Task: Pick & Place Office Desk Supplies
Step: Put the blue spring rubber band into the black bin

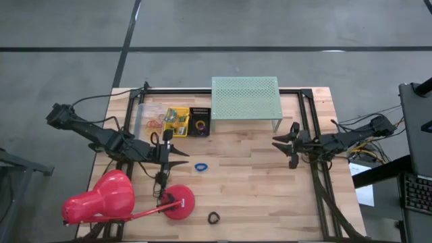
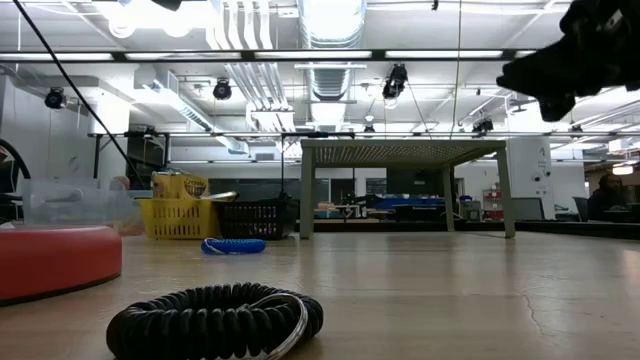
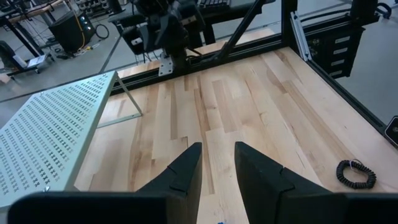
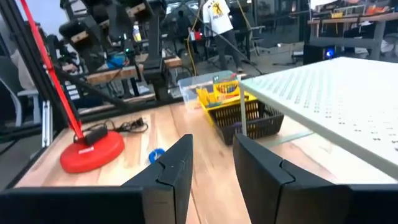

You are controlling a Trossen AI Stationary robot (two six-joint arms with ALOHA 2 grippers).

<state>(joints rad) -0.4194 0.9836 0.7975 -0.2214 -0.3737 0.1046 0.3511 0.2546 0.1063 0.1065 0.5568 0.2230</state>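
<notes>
A blue ring loop (image 1: 200, 166) lies flat mid-table, and a black ring loop (image 1: 214, 217) lies near the front edge. At the far left stand a yellow basket of crayon boxes (image 1: 177, 121), a black basket (image 1: 200, 122) with a ring loop in it, and a clear box of rubber bands (image 1: 151, 122). My left gripper (image 1: 181, 159) hovers open just left of the blue loop, with nothing between its fingers (image 3: 186, 177). My right gripper (image 1: 282, 144) hangs open near the table's right side, pointing left, also with nothing in it (image 4: 211, 168).
A mint-green perforated shelf (image 1: 244, 98) stands on legs at the far middle. A pink desk lamp (image 1: 101, 200) lies at the near left, its round base (image 1: 179, 202) close under my left arm. Bare wood (image 1: 270, 189) stretches between the two arms.
</notes>
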